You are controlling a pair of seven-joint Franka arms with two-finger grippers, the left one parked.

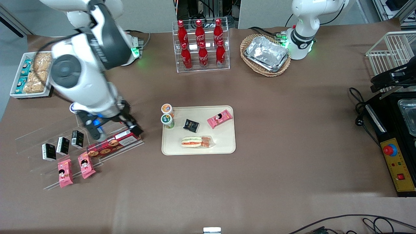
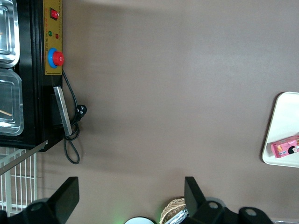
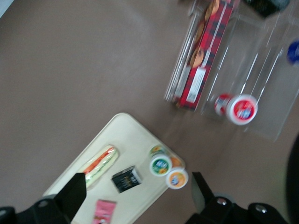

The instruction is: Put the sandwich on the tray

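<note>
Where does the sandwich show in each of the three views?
Front view: sandwich lies on the tray, at its edge nearest the camera.
Right wrist view: sandwich on the tray, beside the black packet.
Left wrist view: not in it.
Shared landmark: the tray.

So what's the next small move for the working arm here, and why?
Probably just retreat to rest. The sandwich already lies flat on the tray, near its front edge, and the gripper is open, empty and well away, up over the clear shelf by the red cookie box.

probably open table (image 1: 276, 136) beside tray (image 1: 229, 148)
</note>
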